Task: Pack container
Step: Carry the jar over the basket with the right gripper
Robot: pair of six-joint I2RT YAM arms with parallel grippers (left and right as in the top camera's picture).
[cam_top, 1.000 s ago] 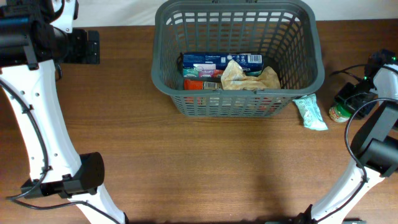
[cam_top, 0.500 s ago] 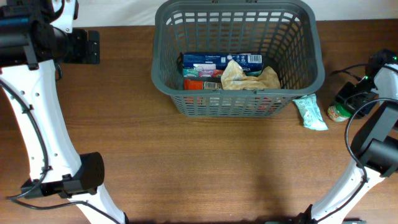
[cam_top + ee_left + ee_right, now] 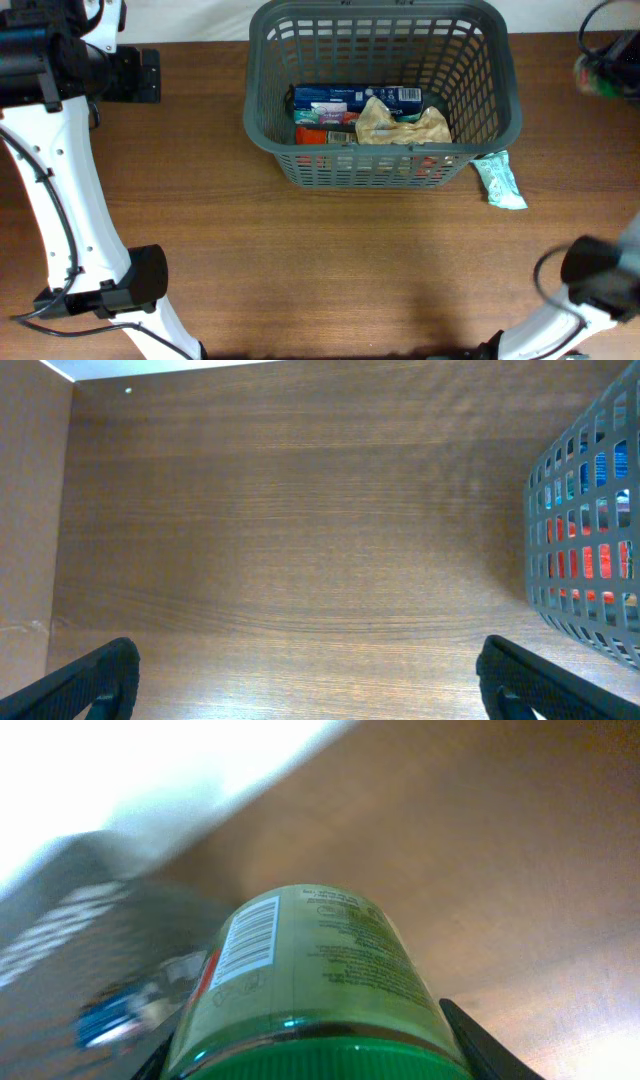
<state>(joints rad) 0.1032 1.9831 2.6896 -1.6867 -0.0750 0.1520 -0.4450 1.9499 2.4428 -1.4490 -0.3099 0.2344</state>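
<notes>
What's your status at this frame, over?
Left pincer open, empty. Right pincer shut on green-lidded jar, right of container. Container holds boxes and a crumpled bag. Teal packet on table by its corner.

The surface (image 3: 330, 270) is dark brown wood with a fine grain running side to side. The grey basket (image 3: 340, 170) stands on it at 12 o'clock, close to the far edge. A pale green packet (image 3: 498, 181) lies flat at about 2 o'clock, just beside the basket's near right corner, its long side running roughly from 12 to 6. Whether the two touch cannot be told.
</notes>
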